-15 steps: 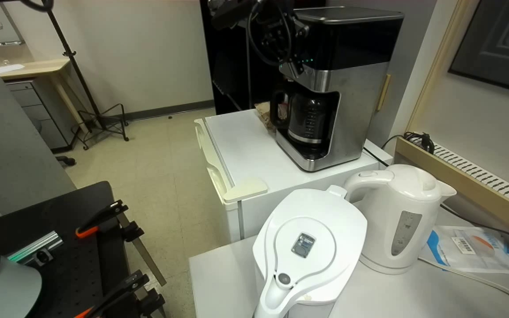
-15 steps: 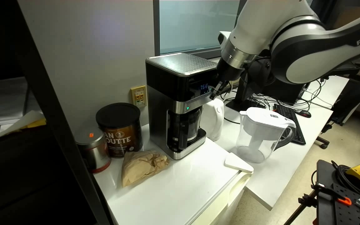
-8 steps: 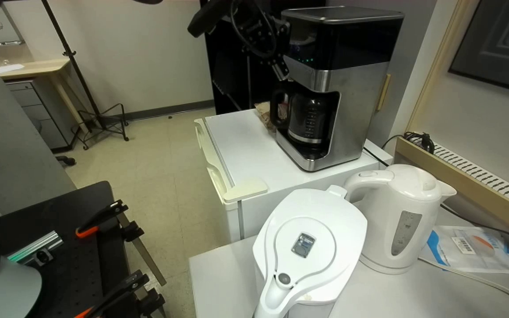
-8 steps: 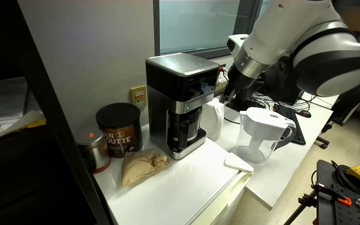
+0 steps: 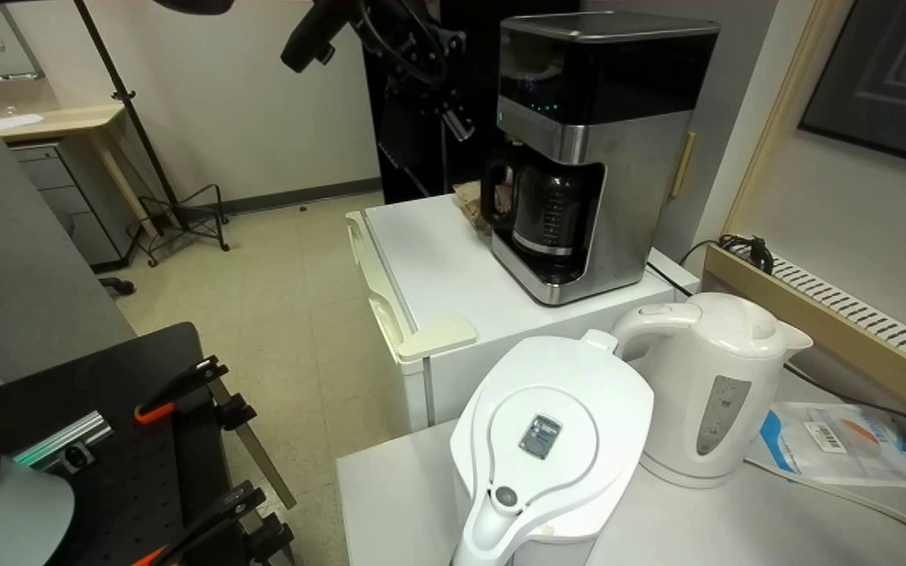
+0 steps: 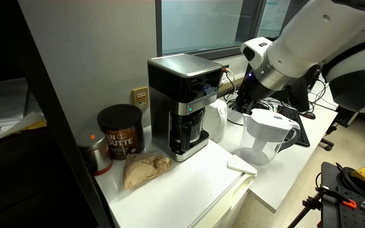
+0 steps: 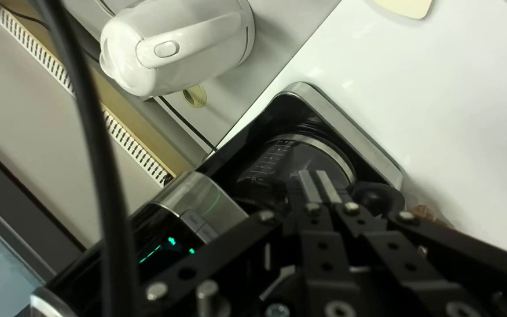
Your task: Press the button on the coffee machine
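The coffee machine (image 5: 642, 189) stands on a white fridge top in both exterior views, black above with a silver front band and dark glass carafe (image 6: 187, 129). A green-lit button (image 6: 190, 109) shows on the band, and small green lights (image 5: 545, 107) show on the black panel. In the wrist view, grey buttons (image 7: 198, 224) lie left of the fingers. My gripper (image 7: 319, 187) is shut and empty, its two fingertips side by side. In an exterior view the gripper (image 5: 459, 126) hangs in front of the machine, apart from it.
A white kettle (image 5: 716, 377) and a white water-filter jug (image 5: 555, 464) stand on the neighbouring desk. A brown paper bag (image 6: 146, 169), a coffee can (image 6: 120, 129) and a metal canister (image 6: 95, 152) are on the machine's other side. A dark cable (image 7: 95, 145) crosses the wrist view.
My gripper has backed away from the machine's front panel, moving left in one exterior view and right in another. The panel lights it covered now show. The machine has not moved.
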Controlling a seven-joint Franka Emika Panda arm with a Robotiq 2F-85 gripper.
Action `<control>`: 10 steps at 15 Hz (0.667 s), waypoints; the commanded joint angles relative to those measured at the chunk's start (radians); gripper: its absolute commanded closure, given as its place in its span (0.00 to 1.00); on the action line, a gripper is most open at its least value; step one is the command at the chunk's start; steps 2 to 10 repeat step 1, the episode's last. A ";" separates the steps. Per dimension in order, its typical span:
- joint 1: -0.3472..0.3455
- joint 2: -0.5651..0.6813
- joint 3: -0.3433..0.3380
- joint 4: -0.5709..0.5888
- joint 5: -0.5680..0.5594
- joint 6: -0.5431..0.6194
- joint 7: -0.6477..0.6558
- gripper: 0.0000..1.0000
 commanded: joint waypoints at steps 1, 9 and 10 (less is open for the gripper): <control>-0.001 -0.050 0.015 -0.046 -0.035 0.005 0.003 1.00; -0.001 -0.050 0.015 -0.046 -0.035 0.005 0.003 1.00; -0.001 -0.050 0.015 -0.046 -0.035 0.005 0.003 1.00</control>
